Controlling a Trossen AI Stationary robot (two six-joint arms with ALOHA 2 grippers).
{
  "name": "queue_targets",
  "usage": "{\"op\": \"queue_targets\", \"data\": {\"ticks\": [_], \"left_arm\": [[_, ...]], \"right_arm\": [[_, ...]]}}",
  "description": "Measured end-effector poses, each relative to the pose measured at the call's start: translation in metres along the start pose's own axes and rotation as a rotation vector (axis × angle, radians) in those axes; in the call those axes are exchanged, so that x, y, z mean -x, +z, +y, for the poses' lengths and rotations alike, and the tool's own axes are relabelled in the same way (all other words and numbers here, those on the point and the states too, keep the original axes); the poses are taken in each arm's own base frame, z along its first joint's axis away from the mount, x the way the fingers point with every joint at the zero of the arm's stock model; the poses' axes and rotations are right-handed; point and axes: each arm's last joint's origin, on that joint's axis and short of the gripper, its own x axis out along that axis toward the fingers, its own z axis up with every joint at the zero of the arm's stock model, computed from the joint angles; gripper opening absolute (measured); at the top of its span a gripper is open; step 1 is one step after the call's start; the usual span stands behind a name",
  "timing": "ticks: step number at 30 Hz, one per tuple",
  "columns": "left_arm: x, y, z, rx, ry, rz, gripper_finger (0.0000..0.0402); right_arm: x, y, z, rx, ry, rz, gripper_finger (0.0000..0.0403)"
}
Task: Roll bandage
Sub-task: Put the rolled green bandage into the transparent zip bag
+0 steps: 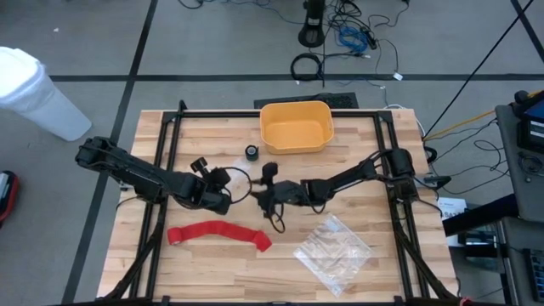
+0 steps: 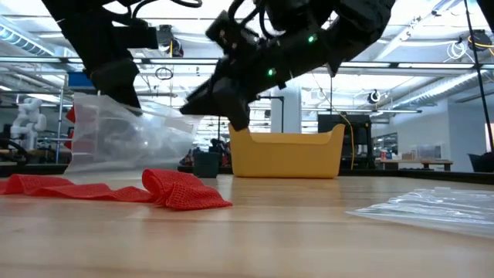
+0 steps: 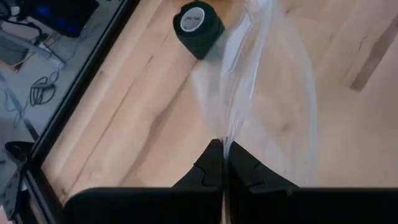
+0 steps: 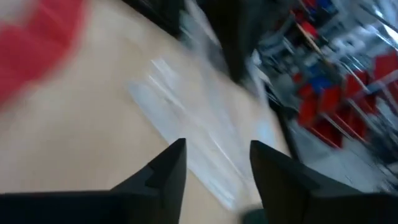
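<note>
The red bandage lies as a flat strip on the wooden table near its front, its right end bunched; no gripper touches it. My left gripper hovers above the table's middle, shut on a clear plastic bag. My right gripper stands open just right of that bag, with nothing between its fingers. The bandage shows as a red blur in the right wrist view. My left gripper pinches a thin edge of the clear bag between its two shut fingers, slanting down from the table's left. The bag fans out ahead of the fingers and hangs lifted; whether its lower edge rests on the table I cannot tell.
A yellow bin stands at the far middle and a small black tape roll just in front of it. A second clear plastic bag lies flat at the near right. A black frame runs along the table's sides.
</note>
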Motion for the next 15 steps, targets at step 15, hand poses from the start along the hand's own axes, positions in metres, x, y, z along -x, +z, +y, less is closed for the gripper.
{"op": "queue_targets", "data": {"ticks": [15], "left_arm": [[-0.016,-0.011,-0.028,-0.016,0.076,0.007,0.0000]], "right_arm": [[-0.034,-0.035,-0.081,-0.052,0.078,0.265,0.0194]]}}
